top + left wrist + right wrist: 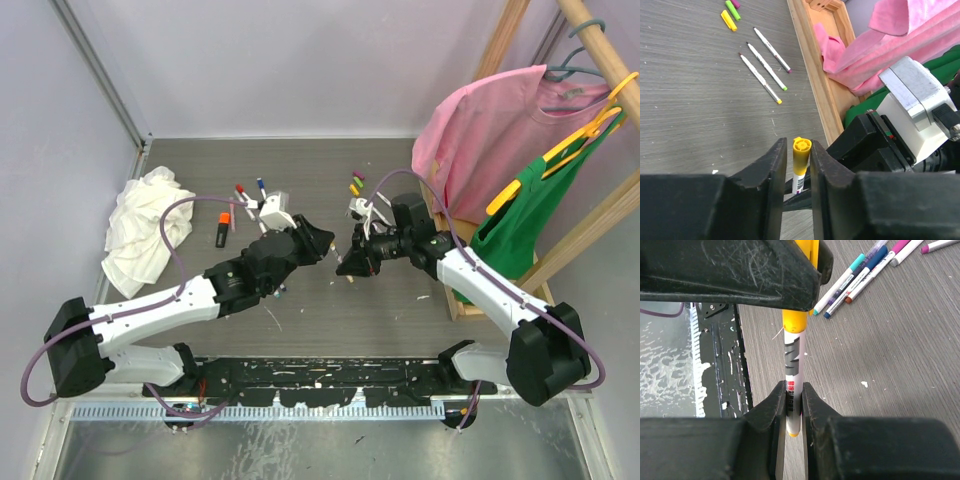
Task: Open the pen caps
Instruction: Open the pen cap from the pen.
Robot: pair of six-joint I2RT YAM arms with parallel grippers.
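The left end effector straddles the yellow cap; whether it grips cannot be told. The right end effector is clamped on the white pen barrel wearing that cap, above the grey tabletop.

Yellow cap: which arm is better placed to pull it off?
Left. The left gripper straddles the yellow cap, while the right gripper is clamped on the pen's white barrel, holding it steady.
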